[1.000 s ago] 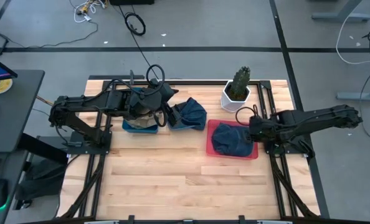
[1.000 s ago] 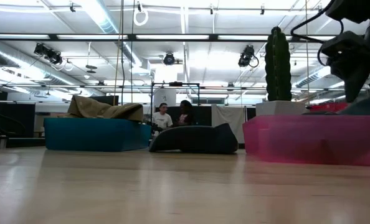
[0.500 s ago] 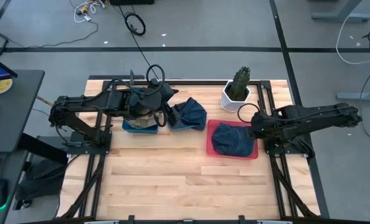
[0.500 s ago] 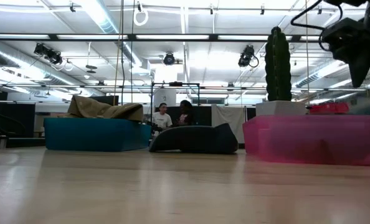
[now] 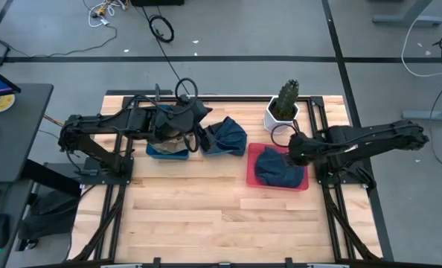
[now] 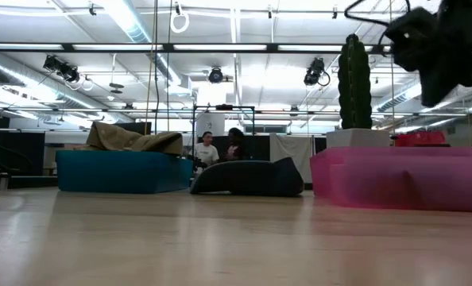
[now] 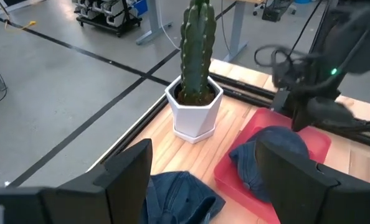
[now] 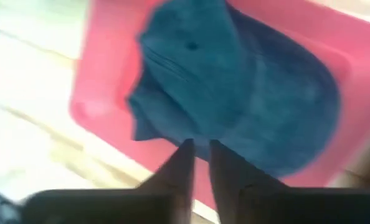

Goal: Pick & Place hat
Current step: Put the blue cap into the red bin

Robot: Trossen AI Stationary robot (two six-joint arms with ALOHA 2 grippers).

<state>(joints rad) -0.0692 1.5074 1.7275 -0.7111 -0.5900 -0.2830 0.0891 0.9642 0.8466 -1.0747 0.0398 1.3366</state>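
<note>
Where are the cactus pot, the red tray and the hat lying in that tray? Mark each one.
cactus pot (image 7: 195,114): left wrist view, white front wall.
red tray (image 5: 251,158): high view, bare left rim.
hat in the tray (image 5: 277,168): high view, crown.

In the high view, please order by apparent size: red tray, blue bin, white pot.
1. red tray
2. blue bin, partly hidden under the left arm, so unsure
3. white pot

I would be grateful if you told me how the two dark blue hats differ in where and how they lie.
The hat in the red tray lies inside the tray; the hat on the table lies on bare wood beside the blue bin. The right tool hangs above the first; the second has no tool over it. Both are dark blue fabric.
</note>
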